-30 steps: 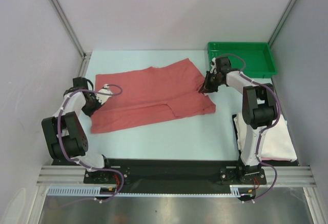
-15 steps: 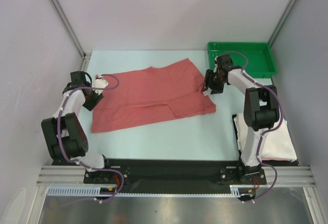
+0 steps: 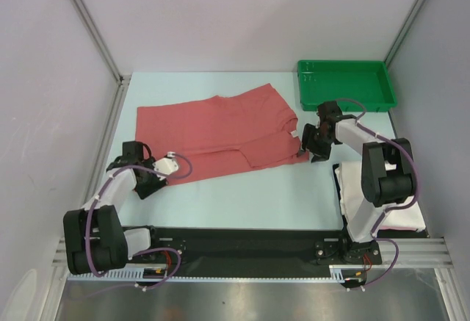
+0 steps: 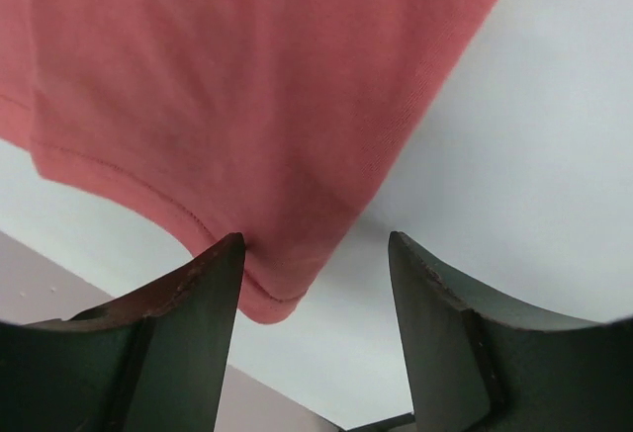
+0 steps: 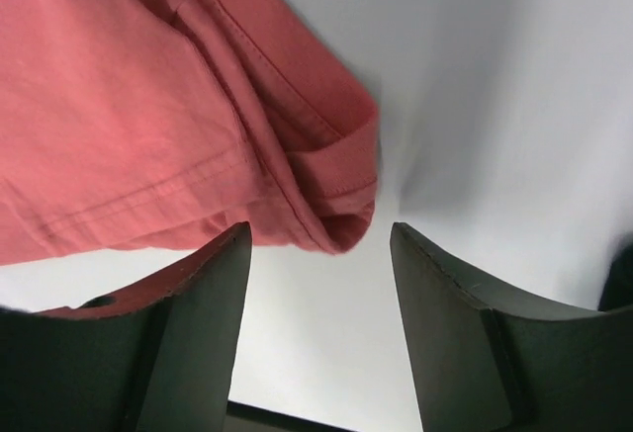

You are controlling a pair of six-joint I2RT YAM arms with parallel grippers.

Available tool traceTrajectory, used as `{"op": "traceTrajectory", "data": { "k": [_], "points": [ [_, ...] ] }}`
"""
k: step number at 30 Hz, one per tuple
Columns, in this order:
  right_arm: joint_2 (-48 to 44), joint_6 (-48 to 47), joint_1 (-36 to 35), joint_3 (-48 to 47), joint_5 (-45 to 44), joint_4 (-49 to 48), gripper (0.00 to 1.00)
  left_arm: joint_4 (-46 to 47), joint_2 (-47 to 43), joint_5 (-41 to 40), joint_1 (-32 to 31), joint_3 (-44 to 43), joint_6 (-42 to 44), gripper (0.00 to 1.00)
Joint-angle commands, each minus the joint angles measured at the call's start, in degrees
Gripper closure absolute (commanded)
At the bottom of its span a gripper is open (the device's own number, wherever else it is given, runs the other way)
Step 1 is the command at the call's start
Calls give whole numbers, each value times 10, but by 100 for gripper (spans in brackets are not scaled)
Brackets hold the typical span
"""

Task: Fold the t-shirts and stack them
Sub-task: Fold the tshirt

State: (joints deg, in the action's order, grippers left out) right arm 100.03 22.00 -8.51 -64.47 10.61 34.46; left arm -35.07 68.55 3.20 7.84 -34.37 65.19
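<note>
Enclosure of plain pale walls with aluminium framing; the work surface is a pale blue-green table point(image 3: 242, 196). The salmon-red t-shirt point(image 3: 213, 134) lies spread but not squared across the middle of the table, skewed, reaching from near the left edge to short of the right edge, with one flap already turned in along its near-right part. The white t-shirt point(image 3: 400, 207) lies as a flat pad at the near right corner, partly under the right arm. The green tray point(image 3: 345, 86) stands at the far right corner, nothing seen in it. Both arms have shifted toward the near edge within the last second. The left gripper point(image 3: 163, 168), earlier at the shirt's left side, now sits at its near-left corner. The right gripper point(image 3: 308, 143), earlier at the far part of the shirt's right edge beside the tray, now sits at its near-right corner. The cloth itself shows no evident displacement. In the wrist views the left gripper point(image 4: 316, 284) is spread wide with the hem corner lying between its jaws, ungripped; the right gripper point(image 5: 321, 264) is likewise spread over the doubled sleeve hem, holding nothing. Judgement: both are staged to pinch the near corners for a fold; folding of this shirt is barely begun, stacking outstanding.
</note>
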Motion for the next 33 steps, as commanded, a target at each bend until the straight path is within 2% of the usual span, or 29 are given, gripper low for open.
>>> {"op": "traceTrajectory", "data": {
  "k": [1,4,5,7,8,9,11,12,16,21,22,26,30,31,32,33],
  "points": [
    [16,20,5,1,27,-47,37,50,3,9,2,13,35,34],
    [26,26,16,21,44,-68,52,95,15,-9,0,53,48,35],
    [27,30,18,26,49,-70,63,110,25,-16,1,71,48,36],
    [18,37,23,43,56,-76,73,151,32,-31,1,83,43,42],
    [14,37,23,46,56,-75,83,170,38,-30,1,89,39,47],
    [9,36,24,49,55,-70,88,177,40,-30,1,91,34,60],
    [-6,35,23,51,53,-56,100,179,43,-24,1,87,28,79],
    [-12,35,23,53,53,-34,100,178,42,-23,1,84,23,99],
    [-68,44,23,81,33,35,100,121,27,-11,4,48,6,100],
    [-167,88,10,144,20,125,100,-21,1,37,5,-2,20,100],
    [-183,106,-2,158,12,149,100,-77,-3,47,5,-13,36,100],
    [-250,145,-25,175,-13,209,100,-196,-5,70,5,-28,87,100],
    [-313,175,-31,193,-24,262,100,-264,-2,55,5,-45,121,100],
    [-335,179,-31,202,-29,268,86,-271,-1,42,6,-48,129,98],
    [-344,182,-31,206,-33,272,72,-261,0,37,5,-54,128,90],
    [-349,183,-30,205,-38,271,61,-248,1,28,5,-57,122,64]
  ]
}}
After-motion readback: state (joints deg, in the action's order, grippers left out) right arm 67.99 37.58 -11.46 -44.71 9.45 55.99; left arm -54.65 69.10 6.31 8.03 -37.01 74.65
